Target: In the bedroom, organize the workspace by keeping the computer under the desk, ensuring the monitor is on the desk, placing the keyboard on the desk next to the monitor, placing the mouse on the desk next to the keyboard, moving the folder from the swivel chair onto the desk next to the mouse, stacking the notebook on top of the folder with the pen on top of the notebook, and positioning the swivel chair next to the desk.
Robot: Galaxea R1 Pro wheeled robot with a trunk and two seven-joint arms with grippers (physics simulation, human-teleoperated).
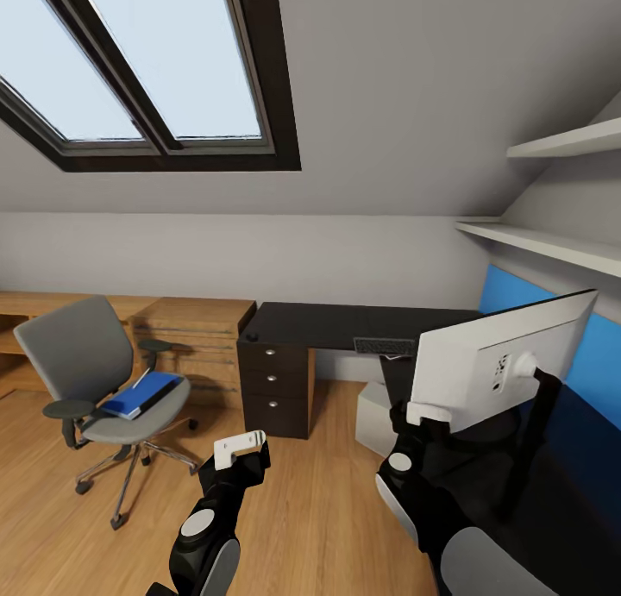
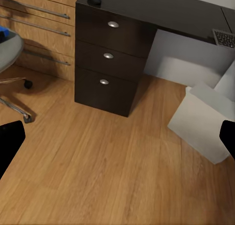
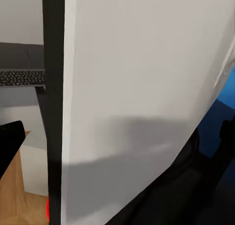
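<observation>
- Head view: my right gripper [image 1: 429, 413] is open at the monitor's [image 1: 496, 359] lower corner, at 4 o'clock over the desk [image 1: 345, 323], I judge to seat it there. The keyboard [image 1: 385, 346] lies at the desk edge; the computer [image 1: 375, 417] sits below. The folder [image 1: 142, 393] waits on the chair [image 1: 90, 367] at 8 o'clock. My left gripper [image 1: 240, 449] hangs idle.
- Left wrist view: my fingers stand apart, empty, over the floor [image 2: 107, 161]; drawers [image 2: 108, 58] at 12 o'clock.
- Right wrist view: the monitor's pale back sits close; the gripper itself is open.

head high over desk [image 1: 345, 320], wrists close, sharing keyboard [image 1: 385, 347]
</observation>
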